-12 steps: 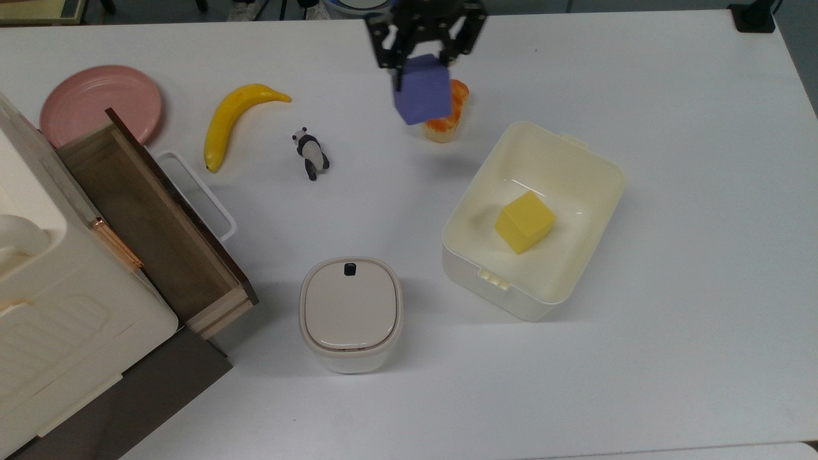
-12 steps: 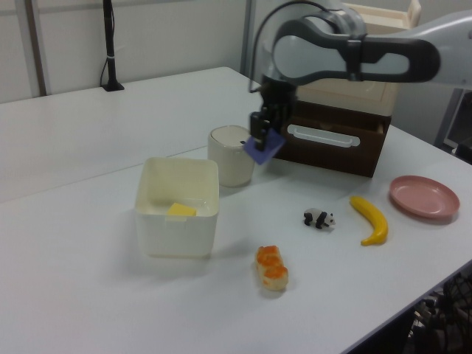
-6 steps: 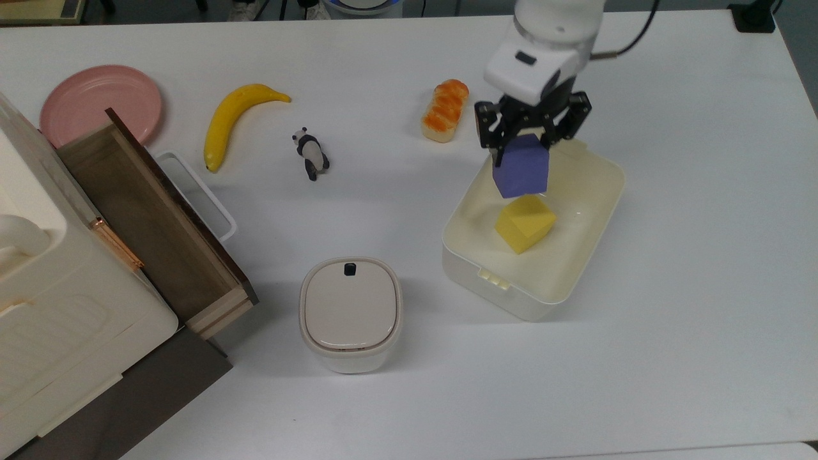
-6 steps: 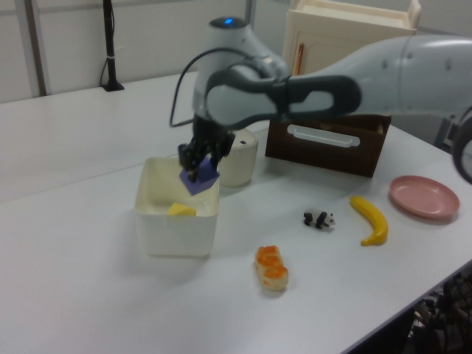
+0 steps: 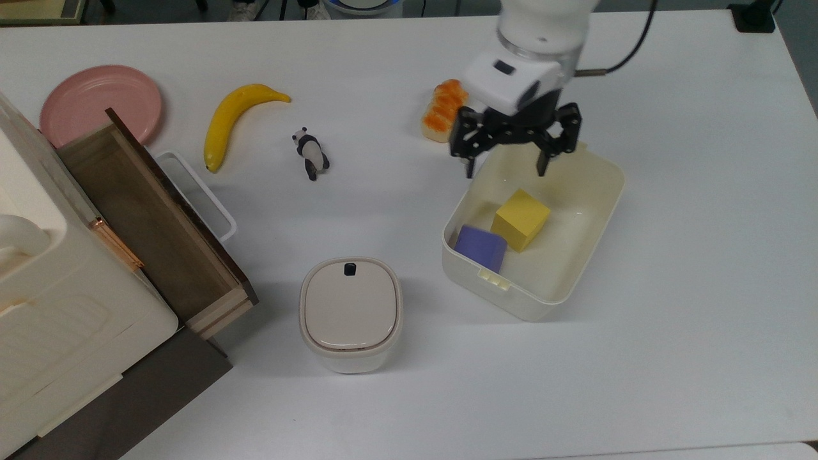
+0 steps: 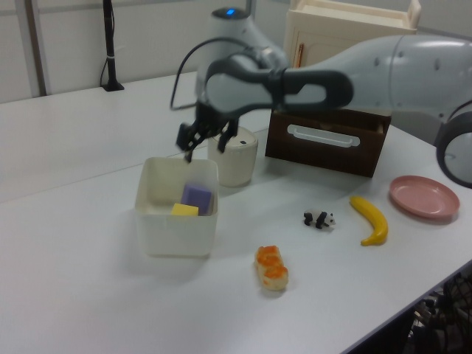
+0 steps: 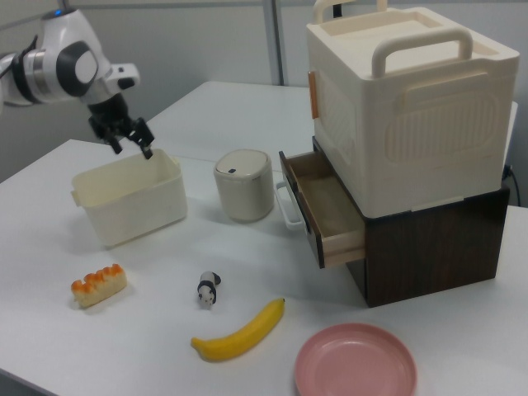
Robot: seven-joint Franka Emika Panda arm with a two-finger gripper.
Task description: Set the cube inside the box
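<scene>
Stuff across the top view, left to right: pink plate (image 5: 100, 102), banana (image 5: 233, 120), toy panda (image 5: 310, 153), lidded bin (image 5: 351, 313), then the box (image 5: 594, 249). Cube (image 5: 481, 247) sits on the box floor in its near-left corner, touching the yellow cube (image 5: 520, 219). Gripper (image 5: 505, 167) hangs over the box's far rim with its jaws spread wide and nothing in them. So the cube lies below it and toward the top view's bottom. Looks done to me; pulling straight up should clear everything.
</scene>
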